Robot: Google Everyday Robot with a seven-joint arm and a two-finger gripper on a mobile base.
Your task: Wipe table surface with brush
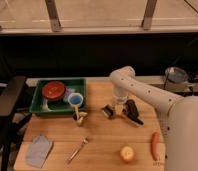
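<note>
The table surface is a light-brown wooden top. My gripper is low over its middle, reaching down from the white arm. It is shut on the brush, which lies almost flat on the wood. The brush's mostly black head pokes out to the left, and its slim black handle trails to the right. A short black block sits just right of the gripper, above the handle.
A green tray at the table's left holds a red bowl and a blue cup. A small dark-and-pale object stands in front of the tray. Near the front are a fork, a grey cloth, a round yellow fruit and an orange carrot-like piece.
</note>
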